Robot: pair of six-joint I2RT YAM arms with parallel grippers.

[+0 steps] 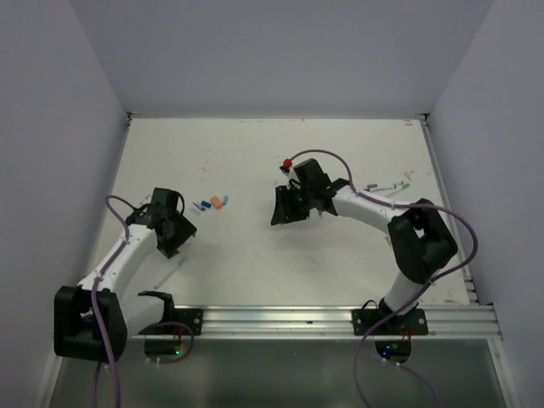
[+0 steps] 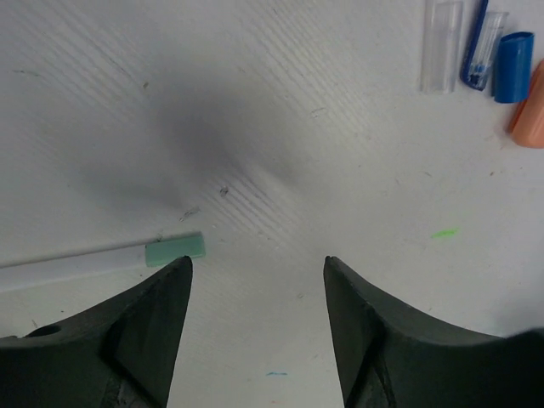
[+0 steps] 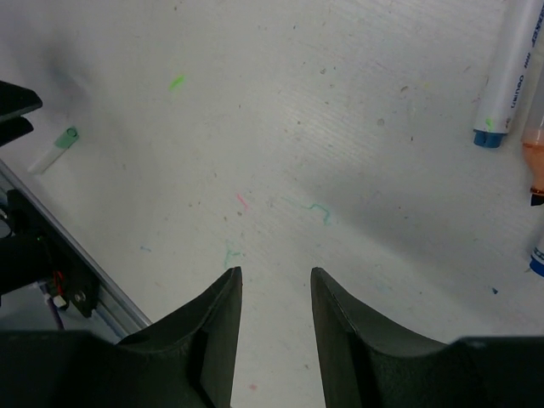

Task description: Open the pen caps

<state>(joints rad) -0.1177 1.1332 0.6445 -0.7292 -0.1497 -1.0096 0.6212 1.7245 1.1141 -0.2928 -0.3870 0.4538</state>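
Loose pen caps lie left of the table's centre: a blue cap (image 1: 204,205) (image 2: 512,66), an orange cap (image 1: 217,202) (image 2: 531,106) and a clear cap (image 2: 440,47). A white pen with a green end (image 2: 174,249) (image 1: 174,269) lies just beyond my left gripper's left fingertip, apart from it. My left gripper (image 2: 257,260) (image 1: 174,228) is open over bare table, holding nothing. My right gripper (image 3: 275,272) (image 1: 287,206) hangs open and empty near the table's centre. More pens (image 1: 387,185) lie to its right, among them a white one with a blue end (image 3: 506,76).
An aluminium rail (image 1: 340,319) (image 3: 68,255) runs along the near edge between the arm bases. White walls (image 1: 93,127) close in the table on the left, back and right. Small ink marks (image 3: 319,210) dot the surface.
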